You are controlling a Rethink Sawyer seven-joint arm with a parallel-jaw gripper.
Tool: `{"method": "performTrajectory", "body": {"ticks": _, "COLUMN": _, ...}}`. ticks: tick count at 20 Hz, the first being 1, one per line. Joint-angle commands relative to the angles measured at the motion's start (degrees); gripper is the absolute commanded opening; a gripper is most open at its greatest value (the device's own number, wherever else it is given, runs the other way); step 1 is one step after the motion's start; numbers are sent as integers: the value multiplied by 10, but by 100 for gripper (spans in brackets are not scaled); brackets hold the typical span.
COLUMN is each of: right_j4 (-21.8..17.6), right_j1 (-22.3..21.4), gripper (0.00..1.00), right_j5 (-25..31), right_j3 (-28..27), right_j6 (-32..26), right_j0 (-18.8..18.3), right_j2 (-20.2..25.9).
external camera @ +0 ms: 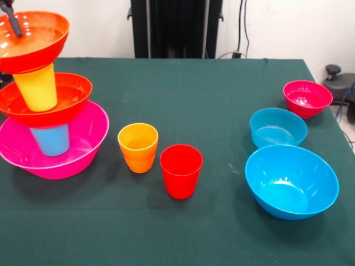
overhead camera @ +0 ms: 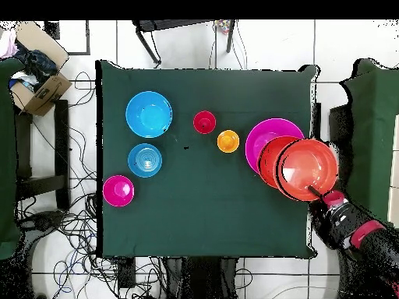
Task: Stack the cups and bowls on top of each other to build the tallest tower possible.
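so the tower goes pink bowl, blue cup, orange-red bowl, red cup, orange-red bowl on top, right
Not quite: the upper cup is yellow, not red, as the front view shows. The red cup stands loose on the table. The rest holds: pink bowl, blue cup, lower orange-red bowl, top orange-red bowl.

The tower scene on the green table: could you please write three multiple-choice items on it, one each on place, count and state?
1. Where does the yellow cup stand?
A. in the lower orange-red bowl
B. in the large blue bowl
C. on the table

2. How many cups stand loose on the table?
A. none
B. two
C. four

3. What touches the top orange-red bowl?
A. nothing
B. a hand
C. the pincer

Key: 1 A, it rises from that bowl; 2 B, only the orange cup and red cup; 3 C, its dark tip is at the rim.
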Motion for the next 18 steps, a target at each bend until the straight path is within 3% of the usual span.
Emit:
{"method": "performTrajectory", "body": {"ticks": 1, "right_j4": -47, "right_j1": 38, "gripper": 0, "right_j5": 22, "right_j3": 32, "right_j6": -71, "right_j0": 24, "right_j2": -17}}
{"method": "performTrajectory", "body": {"ticks": 18, "right_j4": -58, "right_j1": 52, "gripper": 0, "right_j5": 1, "right_j3": 38, "right_j6": -65, "right_j0": 23, "right_j2": -22}}
